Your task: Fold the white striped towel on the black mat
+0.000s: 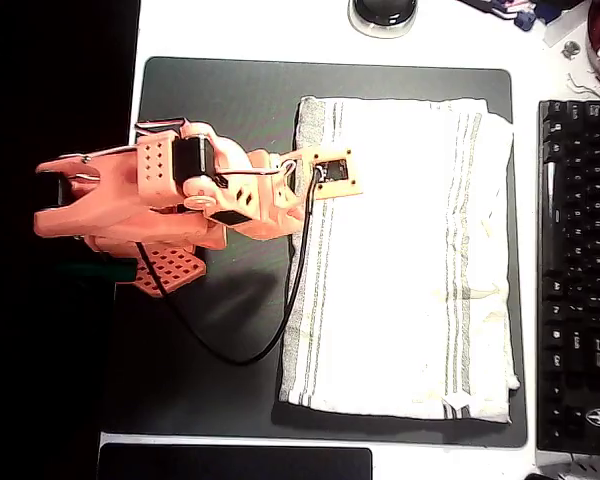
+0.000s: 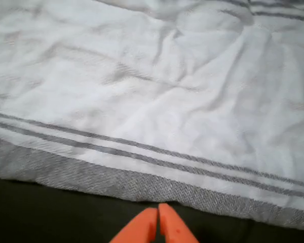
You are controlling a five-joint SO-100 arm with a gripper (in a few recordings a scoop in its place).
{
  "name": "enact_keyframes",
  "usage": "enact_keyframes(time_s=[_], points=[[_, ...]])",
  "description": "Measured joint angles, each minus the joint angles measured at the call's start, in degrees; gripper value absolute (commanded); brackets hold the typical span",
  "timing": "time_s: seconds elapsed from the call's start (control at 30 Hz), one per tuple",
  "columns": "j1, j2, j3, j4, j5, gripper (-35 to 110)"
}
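1 white striped towel [image 1: 400, 260] is seen spread flat on the black mat [image 1: 220, 90] in the overhead view, with the orange arm reaching over its left edge. In the wrist view, the gripper [image 2: 158, 215] is clenched, tips together, empty, just short of the towel's grey hem.

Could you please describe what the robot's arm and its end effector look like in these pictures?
The arm is salmon-orange plastic with blocky segments, black motors set into the joints and perforated panels of small holes. A black cable loops from it across the black mat. A flat rectangular frame with a dark cut-out sits at the wrist. In the wrist view the end effector shows two tapered orange fingertips.
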Motion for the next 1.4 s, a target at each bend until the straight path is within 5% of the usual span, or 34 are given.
enact_keyframes(time_s=[0.77,1.4], points=[[-23.47,-40.08,-39.64,-2.81,11.6,0],[-31.29,-83.32,-70.93,-4.92,26.1,2]])
